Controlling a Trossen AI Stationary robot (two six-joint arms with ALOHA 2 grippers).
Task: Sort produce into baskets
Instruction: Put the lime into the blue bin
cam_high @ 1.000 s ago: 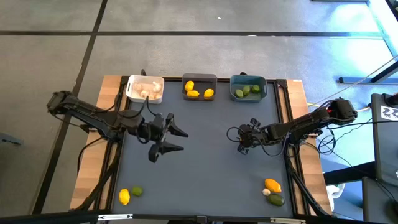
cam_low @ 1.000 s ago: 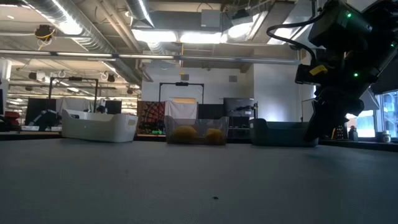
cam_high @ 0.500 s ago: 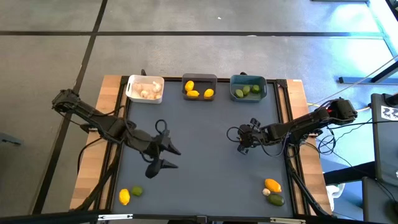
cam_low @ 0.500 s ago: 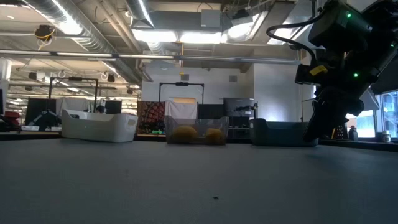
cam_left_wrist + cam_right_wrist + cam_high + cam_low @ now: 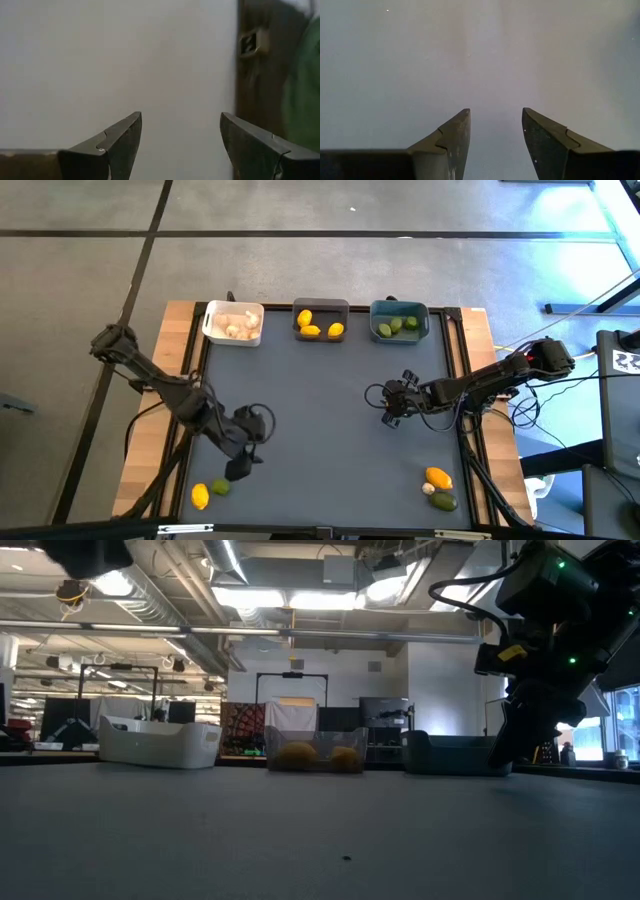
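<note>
While the right gripper (image 5: 392, 404) waits over the desk's right half, the high view shows the left gripper (image 5: 240, 465) near the front left corner, just beside a lime (image 5: 220, 488) and lemon (image 5: 200, 496). Along the far edge stand the white basket (image 5: 233, 322), grey basket (image 5: 321, 321) and teal basket (image 5: 399, 320), each holding produce. Low view: lemons show through the middle basket (image 5: 316, 754). Left wrist view: fingers (image 5: 122, 145) spread wide, empty. Right wrist view: fingers (image 5: 452, 140) parted, empty.

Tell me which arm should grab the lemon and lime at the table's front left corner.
Left. The left pincer hangs open right beside the lime and lemon. The right pincer waits open across the table, far from that pair.
</note>
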